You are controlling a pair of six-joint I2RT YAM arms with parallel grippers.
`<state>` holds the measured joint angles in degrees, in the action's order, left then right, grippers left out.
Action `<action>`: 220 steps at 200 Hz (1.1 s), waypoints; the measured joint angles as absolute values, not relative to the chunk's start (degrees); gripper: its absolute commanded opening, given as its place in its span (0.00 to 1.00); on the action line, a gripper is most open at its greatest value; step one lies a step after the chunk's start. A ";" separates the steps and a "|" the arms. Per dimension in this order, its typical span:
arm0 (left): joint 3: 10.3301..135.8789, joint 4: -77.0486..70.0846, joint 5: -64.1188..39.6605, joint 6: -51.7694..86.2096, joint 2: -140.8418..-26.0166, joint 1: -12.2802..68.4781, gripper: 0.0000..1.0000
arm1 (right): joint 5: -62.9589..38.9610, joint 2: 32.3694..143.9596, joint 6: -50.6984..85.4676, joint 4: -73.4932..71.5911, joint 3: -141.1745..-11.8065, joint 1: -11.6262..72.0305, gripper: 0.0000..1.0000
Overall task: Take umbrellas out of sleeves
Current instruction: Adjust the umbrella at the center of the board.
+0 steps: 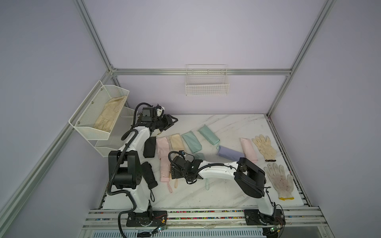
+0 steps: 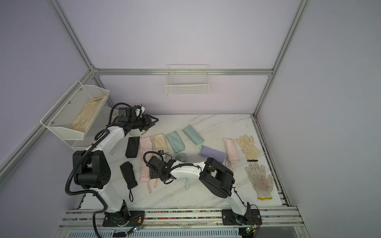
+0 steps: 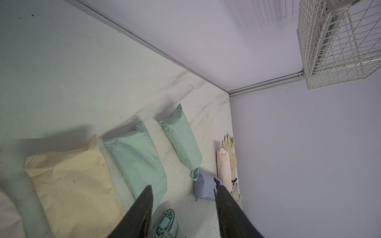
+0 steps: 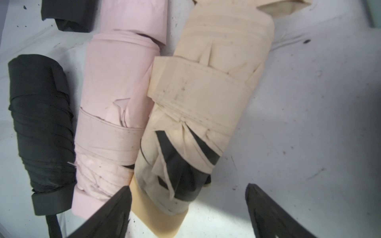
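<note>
In both top views the left pincer (image 1: 172, 121) hangs raised over the back left of the marble surface (image 1: 226, 195), its jaws partly apart and empty. The right pincer (image 1: 175, 175) sits low, just beside the pink umbrella (image 1: 164, 167). The black umbrella (image 1: 148, 175) lies bare near the black sleeve (image 1: 149, 147). Farther back lie the yellow sleeve (image 1: 176, 142), a mint sleeve (image 1: 191, 141) and a second mint sleeve (image 1: 208, 135). A lilac sleeve (image 1: 228, 154) and a pink sleeve (image 1: 249, 150) lie toward the cream gloves (image 1: 263, 146).

In the left wrist view the fingers (image 3: 144, 210) stand apart with nothing between them. The end of a mint umbrella (image 3: 165, 224) shows past them on the surface.

In the right wrist view the fingers (image 4: 115, 208) stand wide on either side of the handle of the yellow umbrella (image 4: 206, 92), not closed on it. That umbrella touches the pink one, its far end at the yellow sleeve's mouth.
</note>
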<state>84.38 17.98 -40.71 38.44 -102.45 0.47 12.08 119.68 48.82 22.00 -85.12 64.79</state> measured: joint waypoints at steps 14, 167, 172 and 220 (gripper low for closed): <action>84.18 17.58 -40.86 38.48 -102.45 0.38 0.50 | 12.14 119.70 49.39 22.15 -85.12 64.97 0.90; 83.35 16.73 -41.85 39.94 -102.52 0.38 0.50 | 18.83 120.81 50.61 26.81 -86.41 65.36 0.57; 83.33 16.73 -41.85 39.94 -102.54 0.38 0.50 | 18.76 120.73 49.95 26.50 -86.17 65.36 0.57; 83.33 16.38 -41.85 39.94 -102.98 0.38 0.50 | 18.48 118.83 46.24 25.56 -83.44 65.30 0.53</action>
<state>83.33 16.38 -41.85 39.94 -102.98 0.38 18.48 118.83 46.24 25.56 -83.44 65.30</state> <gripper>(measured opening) 0.497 0.532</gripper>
